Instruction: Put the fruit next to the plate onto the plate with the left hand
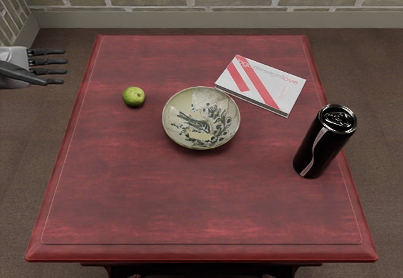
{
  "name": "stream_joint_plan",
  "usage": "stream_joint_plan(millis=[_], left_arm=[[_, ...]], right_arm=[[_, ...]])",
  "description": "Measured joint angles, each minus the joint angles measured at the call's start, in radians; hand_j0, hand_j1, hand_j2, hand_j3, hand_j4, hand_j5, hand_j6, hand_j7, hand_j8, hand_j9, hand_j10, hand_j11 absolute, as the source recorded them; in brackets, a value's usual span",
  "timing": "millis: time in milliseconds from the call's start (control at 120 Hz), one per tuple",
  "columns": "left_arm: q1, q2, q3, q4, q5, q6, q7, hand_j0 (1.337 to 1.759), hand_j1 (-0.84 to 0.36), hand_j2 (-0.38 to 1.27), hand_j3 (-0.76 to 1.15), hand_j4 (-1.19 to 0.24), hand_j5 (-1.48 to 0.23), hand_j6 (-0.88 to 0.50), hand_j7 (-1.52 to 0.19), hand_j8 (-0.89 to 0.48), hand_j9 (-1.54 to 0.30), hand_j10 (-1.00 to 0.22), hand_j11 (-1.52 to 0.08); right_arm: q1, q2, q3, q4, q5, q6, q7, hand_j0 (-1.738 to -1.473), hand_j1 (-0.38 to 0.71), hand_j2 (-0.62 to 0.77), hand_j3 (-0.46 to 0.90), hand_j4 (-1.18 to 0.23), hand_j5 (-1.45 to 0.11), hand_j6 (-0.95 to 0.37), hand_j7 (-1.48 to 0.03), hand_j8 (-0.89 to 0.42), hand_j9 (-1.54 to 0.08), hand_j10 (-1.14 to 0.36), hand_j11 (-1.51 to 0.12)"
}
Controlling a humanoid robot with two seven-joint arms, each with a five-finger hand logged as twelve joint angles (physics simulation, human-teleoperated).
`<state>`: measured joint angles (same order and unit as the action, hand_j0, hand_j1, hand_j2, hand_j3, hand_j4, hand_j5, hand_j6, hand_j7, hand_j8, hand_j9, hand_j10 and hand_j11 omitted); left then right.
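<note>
A small green fruit lies on the red table, just left of a patterned ceramic plate near the table's middle. Fruit and plate are apart, not touching. My left hand hangs beyond the table's left edge, at the picture's far left, well away from the fruit. Its dark fingers are stretched out straight toward the right and hold nothing. The right arm does not show.
A white book with red stripes lies behind and right of the plate. A black soda can stands upright near the right edge. The red table is bare in front. A brick wall runs behind.
</note>
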<state>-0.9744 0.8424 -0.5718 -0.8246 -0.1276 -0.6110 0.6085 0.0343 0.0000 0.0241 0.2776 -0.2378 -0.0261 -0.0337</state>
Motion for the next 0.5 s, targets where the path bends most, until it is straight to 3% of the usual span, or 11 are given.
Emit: stream_joint_plan(millis=[133, 208, 333, 500], left_arm=[[-0.009, -0.01, 0.009, 0.003, 0.008, -0.001, 0.001, 1.658, 0.31, 0.01, 0.0, -0.03, -0.05, -0.03, -0.05, -0.03, -0.05, -0.03, -0.05], [-0.073, -0.06, 0.019, 0.003, 0.095, -0.001, 0.002, 1.658, 0.31, 0.01, 0.0, -0.03, -0.04, -0.03, -0.04, -0.03, -0.04, -0.03, -0.04], [-0.187, -0.21, 0.025, 0.002, 0.391, 0.0, 0.002, 1.658, 0.31, 0.01, 0.0, -0.03, -0.04, -0.03, -0.04, -0.03, -0.04, -0.03, -0.04], [-0.232, -0.371, 0.032, -0.029, 0.836, 0.0, 0.002, 1.658, 0.29, 0.01, 0.0, -0.05, -0.06, -0.05, -0.06, -0.05, -0.06, -0.05, -0.06]], right_arm=[[0.0, 0.0, 0.0, 0.0, 0.0, 0.0, 0.0, -1.658, -0.35, 0.0, 0.0, 0.0, 0.0, 0.0, 0.0, 0.0, 0.0, 0.0, 0.0], [0.0, 0.0, 0.0, 0.0, 0.0, 0.0, 0.0, -1.658, -0.35, 0.0, 0.0, 0.0, 0.0, 0.0, 0.0, 0.0, 0.0, 0.0, 0.0], [0.001, 0.0, 0.0, 0.0, 0.0, 0.0, 0.0, -1.658, -0.35, 0.0, 0.0, 0.0, 0.0, 0.0, 0.0, 0.0, 0.0, 0.0, 0.0], [0.001, 0.0, 0.0, 0.0, 0.0, 0.0, 0.0, -1.658, -0.35, 0.0, 0.0, 0.0, 0.0, 0.0, 0.0, 0.0, 0.0, 0.0, 0.0]])
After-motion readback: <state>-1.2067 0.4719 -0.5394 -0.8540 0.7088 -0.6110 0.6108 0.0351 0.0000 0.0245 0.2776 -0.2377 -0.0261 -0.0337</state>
